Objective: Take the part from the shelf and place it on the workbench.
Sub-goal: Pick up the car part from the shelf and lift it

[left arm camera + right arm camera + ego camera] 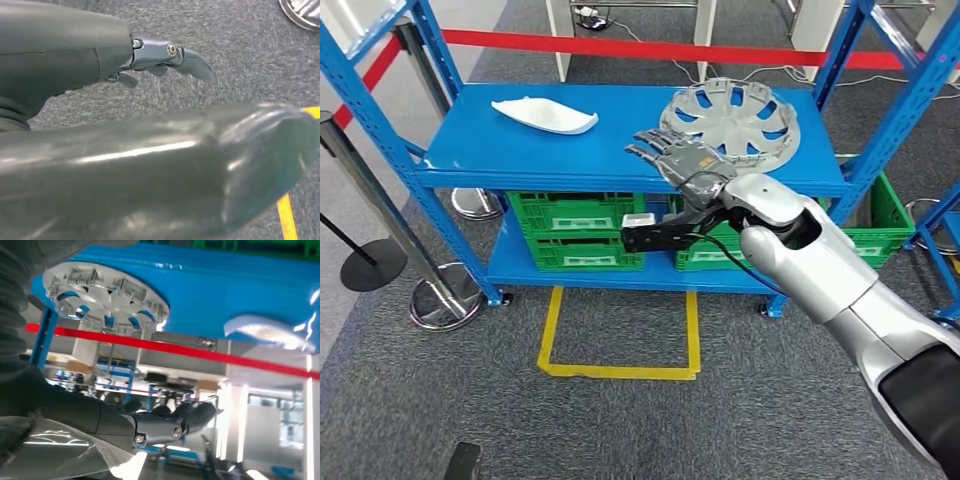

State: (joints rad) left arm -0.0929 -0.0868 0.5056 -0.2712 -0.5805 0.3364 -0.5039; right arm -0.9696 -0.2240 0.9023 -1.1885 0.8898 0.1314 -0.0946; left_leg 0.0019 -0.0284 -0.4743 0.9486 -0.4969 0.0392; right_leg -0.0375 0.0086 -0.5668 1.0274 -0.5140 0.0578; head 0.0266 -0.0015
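A silver wheel cover lies flat on the right part of the blue shelf's top board; the right wrist view also shows the wheel cover. A white curved part lies on the left part of that board, and the white part appears in the right wrist view too. My right hand reaches over the shelf's front edge, fingers stretched flat and apart, just in front of the wheel cover and holding nothing. My left hand hangs over the grey carpet with fingers extended, empty.
Green crates fill the lower shelf. Blue uprights frame the rack. A red barrier tape runs behind it. Stanchion bases stand at the left. A yellow floor marking lies in front of the shelf.
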